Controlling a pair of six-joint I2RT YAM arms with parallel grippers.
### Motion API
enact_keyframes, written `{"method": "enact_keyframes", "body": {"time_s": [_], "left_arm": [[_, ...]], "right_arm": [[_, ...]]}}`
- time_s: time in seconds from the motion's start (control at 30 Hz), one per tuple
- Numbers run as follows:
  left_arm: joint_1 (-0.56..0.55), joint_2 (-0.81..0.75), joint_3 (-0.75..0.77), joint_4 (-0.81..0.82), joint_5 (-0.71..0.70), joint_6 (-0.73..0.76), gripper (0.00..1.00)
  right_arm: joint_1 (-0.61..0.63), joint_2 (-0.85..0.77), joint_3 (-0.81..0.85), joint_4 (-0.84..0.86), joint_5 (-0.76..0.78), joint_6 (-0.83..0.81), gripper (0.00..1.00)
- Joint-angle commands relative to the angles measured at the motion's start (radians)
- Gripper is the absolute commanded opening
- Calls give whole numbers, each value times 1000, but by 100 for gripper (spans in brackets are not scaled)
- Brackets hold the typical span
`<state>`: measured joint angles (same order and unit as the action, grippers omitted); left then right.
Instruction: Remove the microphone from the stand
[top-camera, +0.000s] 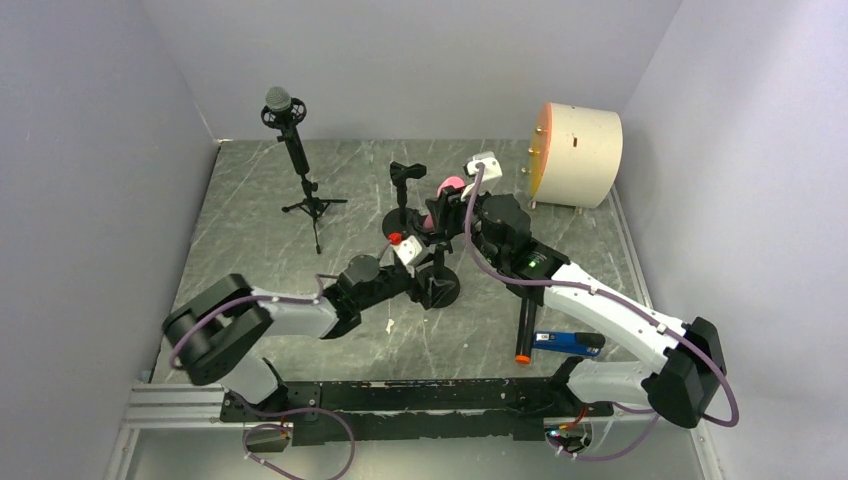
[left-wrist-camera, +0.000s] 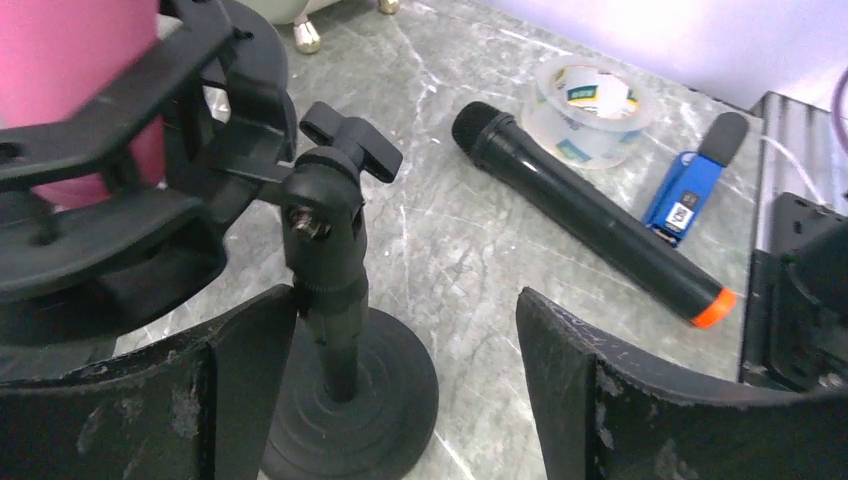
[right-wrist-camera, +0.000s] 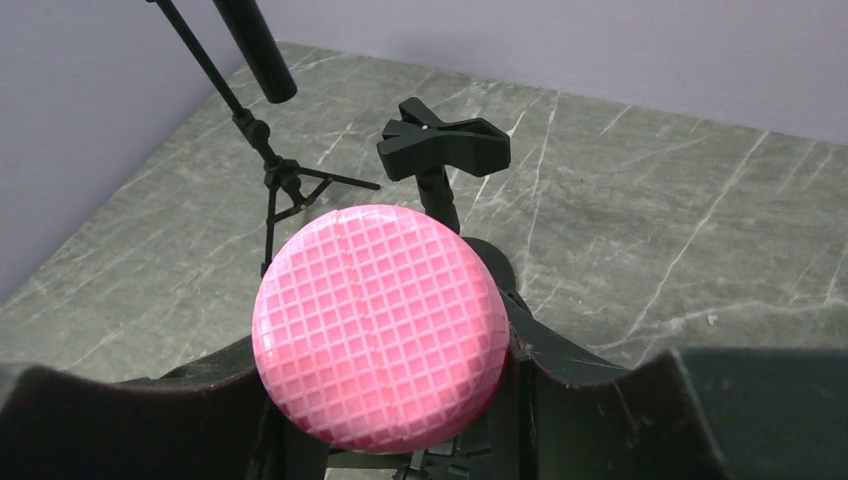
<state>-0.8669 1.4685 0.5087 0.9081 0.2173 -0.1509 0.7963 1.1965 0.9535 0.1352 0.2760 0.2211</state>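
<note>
The pink microphone (right-wrist-camera: 380, 325) sits on the stand (left-wrist-camera: 335, 300), near the middle of the desk (left-wrist-camera: 450, 230). The right pincer (right-wrist-camera: 387, 345) grips its head. The left pincer (left-wrist-camera: 405, 320) is open around the stand's post.

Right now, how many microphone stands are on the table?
3: tripod stand back left; clip stand mid-table; round-base stand holding the pink microphone, by the left gripper. More may be hidden.
</note>
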Motion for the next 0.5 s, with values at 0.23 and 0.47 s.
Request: {"method": "enact_keyframes", "body": {"time_s": [0.23,0.47], "left_arm": [[-78,165,87,267,-308,75,60],[-84,126,76,153,-352,106,24]], "right_arm": [[0,-46,1,38,-29,36,12],[-2,-56,5,18,-12,30,12]]}}
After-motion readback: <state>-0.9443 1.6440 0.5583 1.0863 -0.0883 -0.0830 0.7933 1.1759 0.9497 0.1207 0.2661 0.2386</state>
